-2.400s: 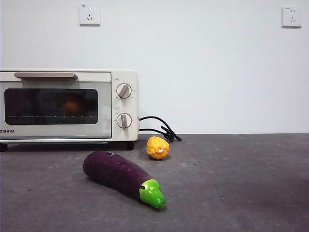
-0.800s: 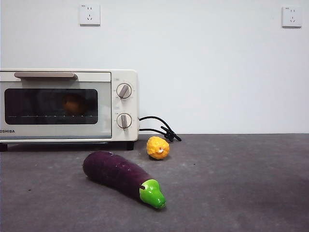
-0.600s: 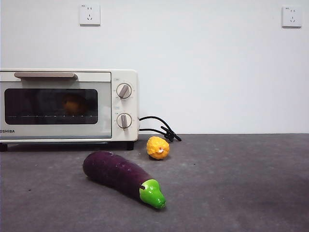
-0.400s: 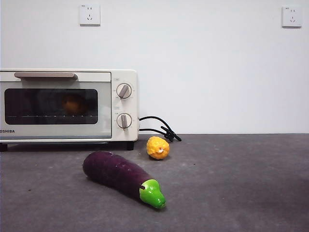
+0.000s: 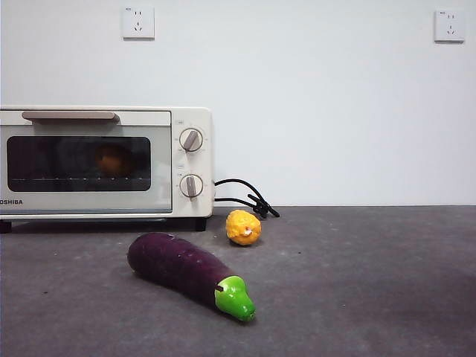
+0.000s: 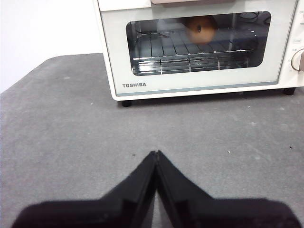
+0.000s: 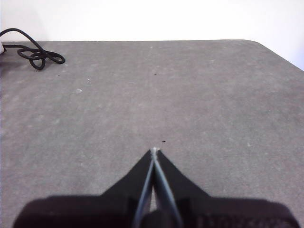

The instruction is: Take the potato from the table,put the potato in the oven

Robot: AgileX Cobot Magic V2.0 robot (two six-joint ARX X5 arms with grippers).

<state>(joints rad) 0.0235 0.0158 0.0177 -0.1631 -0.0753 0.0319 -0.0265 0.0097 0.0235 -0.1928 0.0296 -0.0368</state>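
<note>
Two arms wait back from the scene, and neither shows in the front view. Largest is the dark grey, mottled table (image 5: 357, 282), which spans the whole width under a white wall. On it, at the left, stands the cream-white toaster oven (image 5: 104, 163), its dark glass door closed, a bar handle across the top and two round knobs one above the other on the right side. The word TOSHIBA is printed in dark capitals on the lower left of the door frame, whole in the left wrist view and cut off at the picture's edge in the front view. A black cord (image 5: 249, 197) curls on the table beside the oven.

In front of the oven a long purple eggplant (image 5: 186, 271) with a bright green cap lies on its side. Near it, toward the cord, sits a small bumpy yellow-orange fruit (image 5: 243, 227).

Behind the glass, the potato (image 6: 199, 27) rests on the wire rack, an orange-brown, smooth oval dimmed by the dark door.

The left gripper (image 6: 156, 154) faces the oven door with its black jaws pressed together, holding nothing. The right gripper (image 7: 154, 151) points over bare table, its jaws likewise closed on nothing.
</note>
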